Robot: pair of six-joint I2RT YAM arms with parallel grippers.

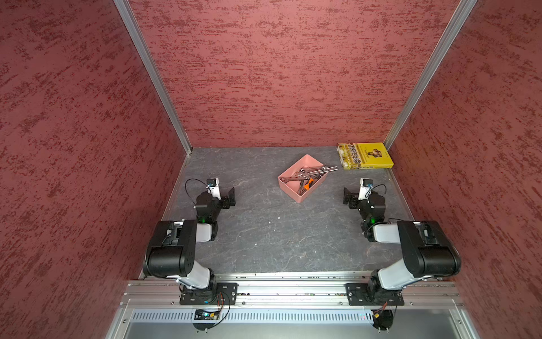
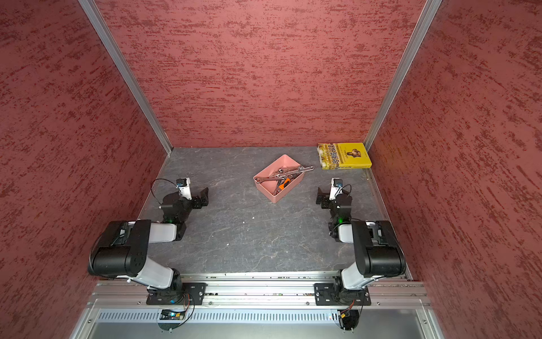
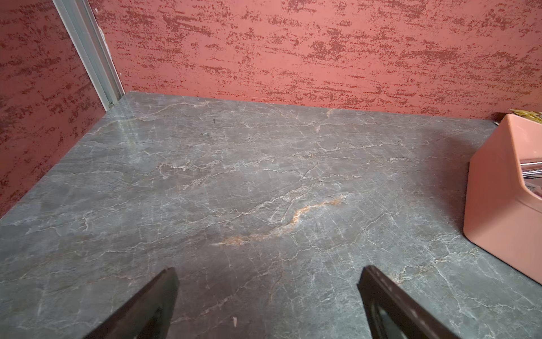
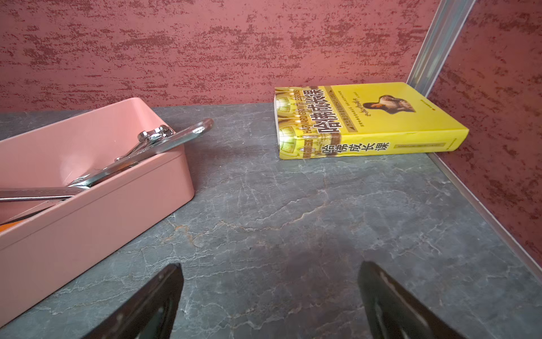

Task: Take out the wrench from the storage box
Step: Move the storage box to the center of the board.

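Note:
The salmon-pink storage box (image 1: 302,198) (image 2: 275,198) lies at an angle on the grey table, right of centre and towards the back. Several silver tools are piled in it. A long silver wrench (image 1: 328,168) (image 2: 305,168) (image 4: 181,138) sticks out over the rim towards the book. My left gripper (image 1: 231,196) (image 2: 203,195) (image 3: 268,270) hovers open left of the box, which shows at the edge of the left wrist view (image 3: 498,205). My right gripper (image 1: 348,196) (image 2: 321,195) (image 4: 271,265) hovers open right of the box (image 4: 117,205). Neither holds anything.
A yellow book (image 1: 365,155) (image 2: 344,155) (image 4: 366,123) lies flat in the back right corner, to the right of the box. An orange-handled tool (image 1: 309,183) lies among the tools in the box. Red textured walls close in the table on three sides.

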